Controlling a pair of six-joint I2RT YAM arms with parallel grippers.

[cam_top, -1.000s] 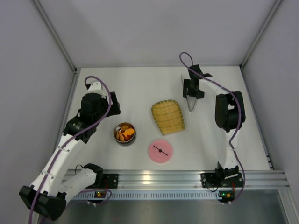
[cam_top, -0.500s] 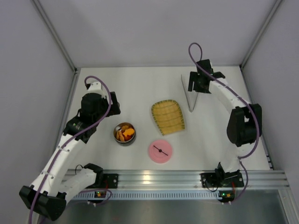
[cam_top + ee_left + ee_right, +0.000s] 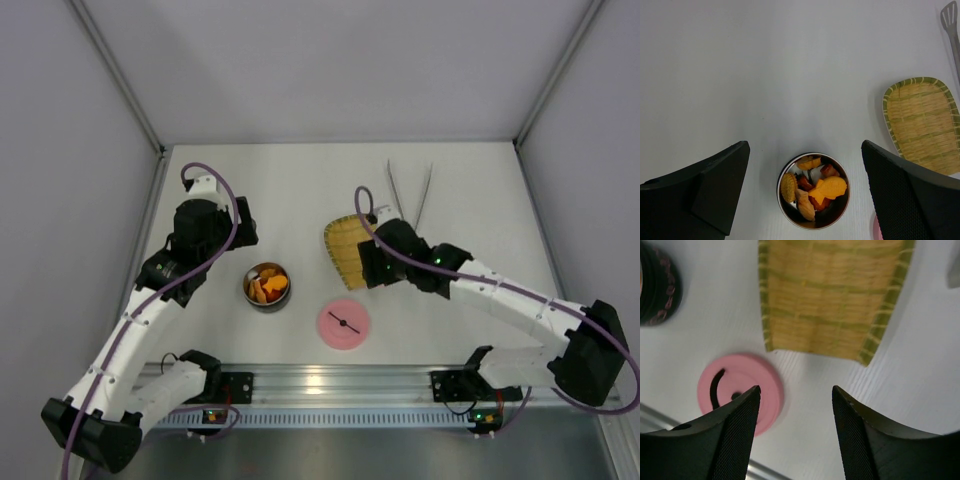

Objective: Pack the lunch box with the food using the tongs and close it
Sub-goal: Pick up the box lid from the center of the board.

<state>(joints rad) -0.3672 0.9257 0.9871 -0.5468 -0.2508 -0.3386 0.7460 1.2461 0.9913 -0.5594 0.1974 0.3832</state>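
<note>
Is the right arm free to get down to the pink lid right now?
Probably yes. The right gripper hangs open and empty just behind and to the right of the pink lid, with nothing covering or crowding it.

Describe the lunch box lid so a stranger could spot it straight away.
Start at the near edge of the white table, by the metal rail. Between the steel bowl of food and the yellow woven tray, slightly nearer the rail, lies the lid. It alone is a flat pink disc with a black bar handle.
</note>
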